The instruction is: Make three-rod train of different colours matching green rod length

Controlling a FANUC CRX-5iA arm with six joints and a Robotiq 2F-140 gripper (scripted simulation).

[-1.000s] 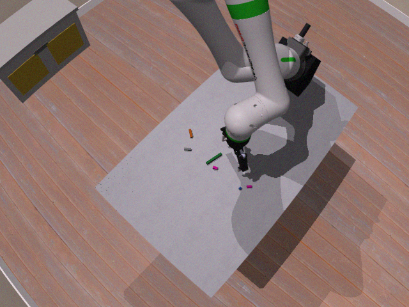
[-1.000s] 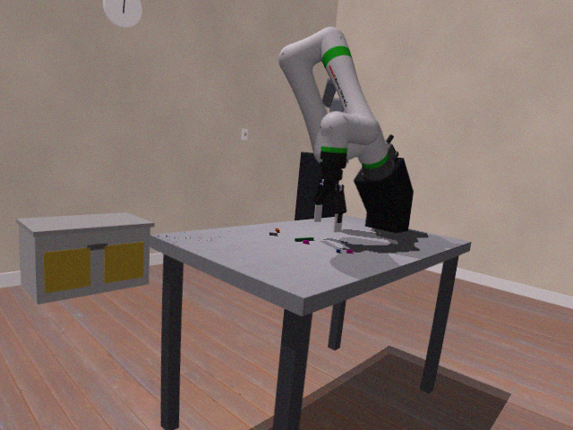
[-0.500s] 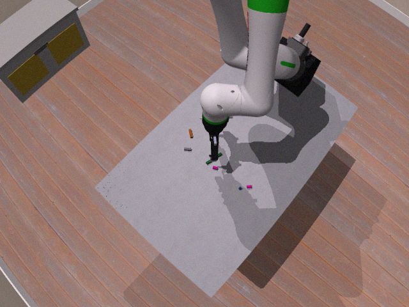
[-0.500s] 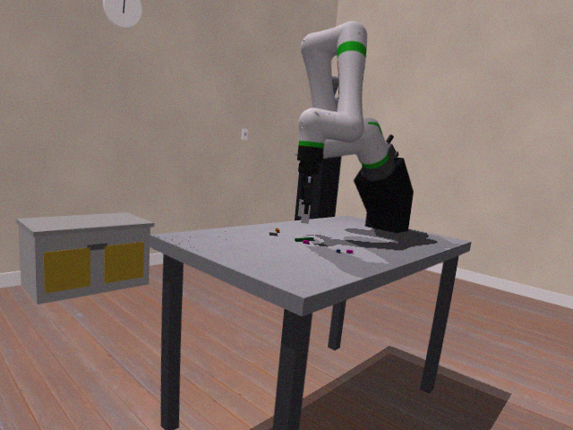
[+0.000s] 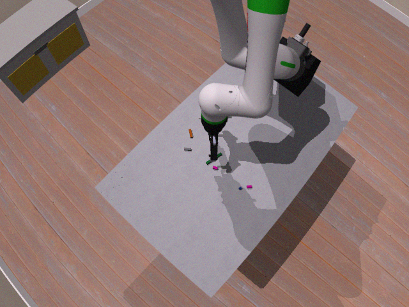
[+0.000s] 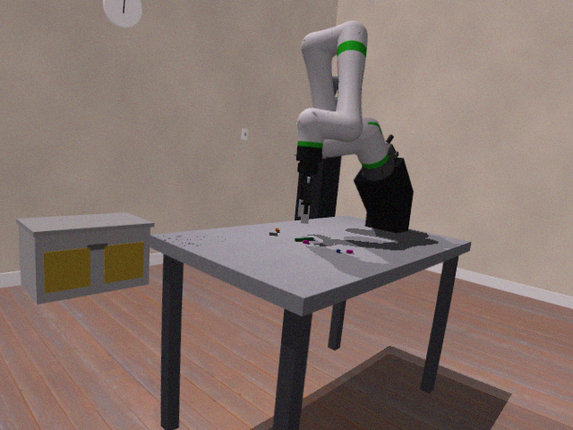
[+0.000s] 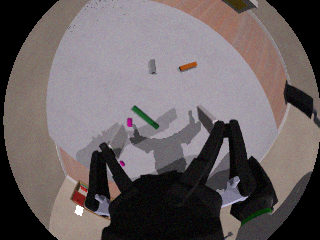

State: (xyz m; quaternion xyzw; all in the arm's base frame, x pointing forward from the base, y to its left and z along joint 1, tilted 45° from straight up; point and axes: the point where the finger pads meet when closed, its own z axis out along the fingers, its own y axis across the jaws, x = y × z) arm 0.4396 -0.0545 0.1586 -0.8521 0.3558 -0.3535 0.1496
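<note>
Left of centre in the top view, a small grey rod and an orange rod lie flat on the matte grey table. At centre, the black gripper hangs spread and empty above the slim green rod. Lower right lie two magenta rods and a tiny blue rod.

Six small coloured rods lie flat and separate on the grey worktop. The green rod, longest of them, lies slanted near the middle, partly hidden in the top view. Just beside it lies a short magenta rod. Farther from the green rod sit a tiny blue rod and a second magenta rod, close together. On the green rod's other side lie a grey rod and an orange rod.
</note>
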